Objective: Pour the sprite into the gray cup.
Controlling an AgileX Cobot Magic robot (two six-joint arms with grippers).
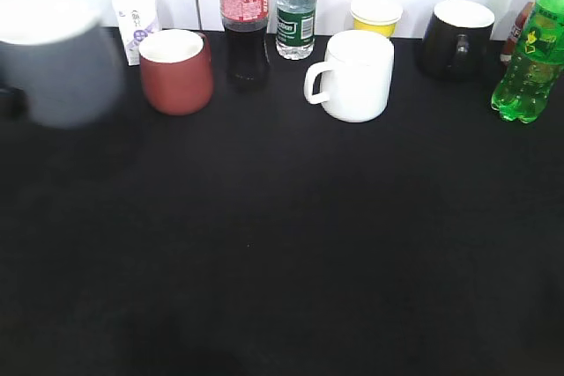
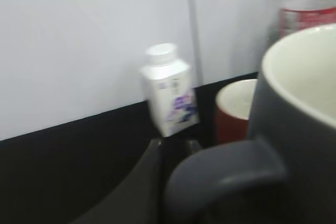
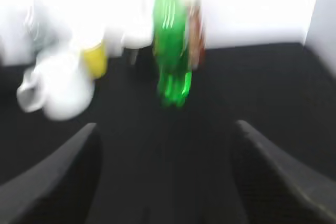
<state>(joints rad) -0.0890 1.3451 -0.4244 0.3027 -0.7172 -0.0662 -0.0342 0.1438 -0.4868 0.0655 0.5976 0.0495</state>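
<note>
Sprite bottle [image 1: 531,50] stands upright at the far right of the black table [image 1: 282,244], near the back wall, well apart from the gray cup [image 1: 60,63]. In the right wrist view we see the same green bottle [image 3: 172,45], blurred, ahead of the right gripper [image 3: 165,177]; its two dark fingers [image 3: 50,182] stand wide apart with nothing between them, and the bottle is untouched.

We note the gray cup at the far left of the exterior view, large and blurred, apparently off the table surface. The left wrist view shows it close up [image 2: 299,129], white inside, loop handle [image 2: 226,177] toward the camera. A dark part of the left gripper [image 2: 152,182] shows beside the handle; its fingers are clamped on the cup.

Along the back row, left to right: a small white carton-shaped bottle [image 1: 136,19], a brick-red mug [image 1: 177,70], a cola bottle [image 1: 245,19] with red label, a clear water bottle [image 1: 296,11] with dark green label, a white mug [image 1: 355,75], a yellow cup [image 1: 376,17], a black mug [image 1: 456,37]. The red mug sits just beside the gray cup; the white mug stands forward of the yellow cup.
</note>
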